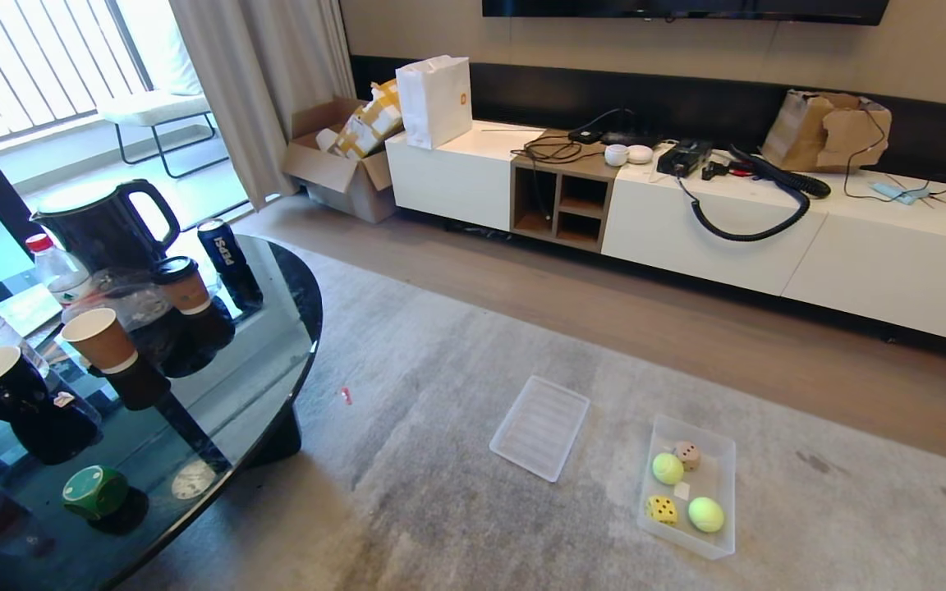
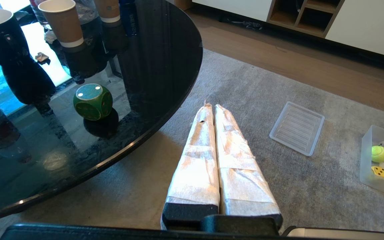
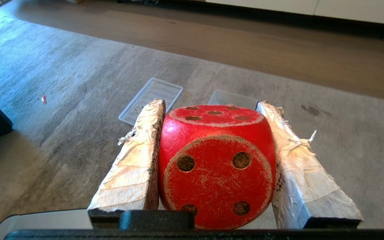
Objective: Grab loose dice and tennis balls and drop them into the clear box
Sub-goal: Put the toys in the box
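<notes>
1. The red die [image 3: 217, 166] sits clamped between the taped fingers of the right gripper [image 3: 212, 106], filling the centre of the right wrist view.
2. The clear box [image 1: 726, 460] rests on the grey rug [image 1: 456, 394] at lower right of the head view. It holds the tan die [image 1: 687, 454], the yellow die [image 1: 662, 510] and two tennis balls [image 1: 668, 468] [image 1: 705, 514].
3. The green die [image 1: 95, 491] stands on the black glass bench [image 1: 276, 353], lower left.
4. The left gripper [image 2: 211, 106] hangs over the rug beside the bench edge, fingers pressed together, holding nothing.
5. A shallow ridged tray [image 1: 539, 426] lies just left of the box.
</notes>
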You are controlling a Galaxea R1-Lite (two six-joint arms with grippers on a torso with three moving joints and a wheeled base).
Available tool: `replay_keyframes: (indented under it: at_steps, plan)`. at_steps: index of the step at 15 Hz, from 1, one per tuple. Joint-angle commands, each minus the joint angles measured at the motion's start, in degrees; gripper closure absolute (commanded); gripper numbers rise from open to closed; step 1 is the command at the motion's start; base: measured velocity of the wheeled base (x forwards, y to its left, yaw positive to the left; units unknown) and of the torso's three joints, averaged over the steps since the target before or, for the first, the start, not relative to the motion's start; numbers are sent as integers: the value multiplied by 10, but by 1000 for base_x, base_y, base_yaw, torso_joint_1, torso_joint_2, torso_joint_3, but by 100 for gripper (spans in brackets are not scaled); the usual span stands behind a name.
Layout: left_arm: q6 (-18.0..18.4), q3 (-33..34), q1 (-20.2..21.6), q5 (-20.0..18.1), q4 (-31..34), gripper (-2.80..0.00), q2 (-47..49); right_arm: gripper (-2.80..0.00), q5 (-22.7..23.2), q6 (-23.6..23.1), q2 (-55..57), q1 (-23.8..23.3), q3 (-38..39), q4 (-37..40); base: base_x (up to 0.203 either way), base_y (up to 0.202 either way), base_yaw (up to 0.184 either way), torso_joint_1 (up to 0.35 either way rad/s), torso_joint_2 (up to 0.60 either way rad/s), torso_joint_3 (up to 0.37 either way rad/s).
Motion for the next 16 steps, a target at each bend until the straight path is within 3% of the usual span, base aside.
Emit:
replay_keyframes:
  at_steps: [1,6,16]
  plan:
    - [0,0,0,1,0,0,1,0,0,0,0,0,0,0,0,0,0,0,0,0]
    - [0,0,0,1,-1,0,1,0,-1,0,0,0,0,0,0,0,0,0,2,-26]
    - [-5,0,0,3,0,0,1,0,0,0,0,0,-1,0,0,0,0,4,2,-193]
